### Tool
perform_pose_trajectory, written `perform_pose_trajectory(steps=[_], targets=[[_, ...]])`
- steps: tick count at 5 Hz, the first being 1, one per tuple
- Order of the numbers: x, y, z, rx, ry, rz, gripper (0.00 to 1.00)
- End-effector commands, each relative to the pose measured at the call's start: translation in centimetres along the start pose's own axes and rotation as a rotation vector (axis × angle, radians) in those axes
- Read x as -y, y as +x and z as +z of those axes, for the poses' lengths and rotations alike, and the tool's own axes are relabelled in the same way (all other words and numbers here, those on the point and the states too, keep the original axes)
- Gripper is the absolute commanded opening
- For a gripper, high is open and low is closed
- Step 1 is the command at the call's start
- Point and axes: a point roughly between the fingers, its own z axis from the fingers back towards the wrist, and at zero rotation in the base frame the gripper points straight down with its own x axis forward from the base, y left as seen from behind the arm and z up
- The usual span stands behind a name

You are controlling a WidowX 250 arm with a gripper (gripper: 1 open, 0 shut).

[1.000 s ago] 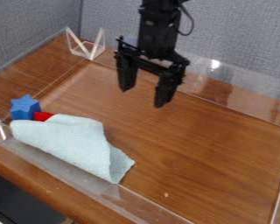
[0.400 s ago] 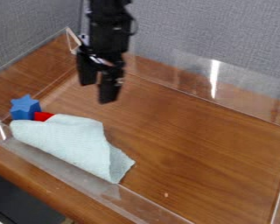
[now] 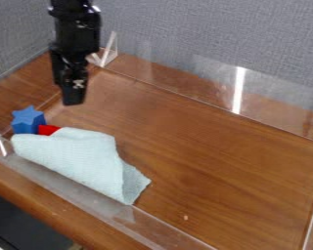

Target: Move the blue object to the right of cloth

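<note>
Blue object (image 3: pixel 26 118) sits on the wooden table (image 3: pixel 211 137) at the left, touching the far left corner of the cloth (image 3: pixel 83 159), with a small red piece (image 3: pixel 48 129) just beside it. Chunky star shape, no clear long axis; one point aims up-left. Gripper (image 3: pixel 73 93) hangs above and to its right, pointing down, fingers spread wide, holding nothing.

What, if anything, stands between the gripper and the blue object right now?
Nothing visible does. The open gripper hangs above and slightly right of the blue object in the picture, with only bare wood between them. A small red piece sits against the block's right side, and the cloth lies just in front of both.
</note>
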Motion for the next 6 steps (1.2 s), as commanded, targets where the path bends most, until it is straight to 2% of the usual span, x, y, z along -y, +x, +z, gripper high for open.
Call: perform_pose_trajectory(steps=[1,3,6], targets=[[-2.0,-0.7,0.6,0.002,0.053,-0.019,1.0],[-3.5,-2.2,-1.0,-0.024,0.044,0.009,1.0],[-2.8,-2.7,-3.5,-0.055,0.013,0.048,1.0]])
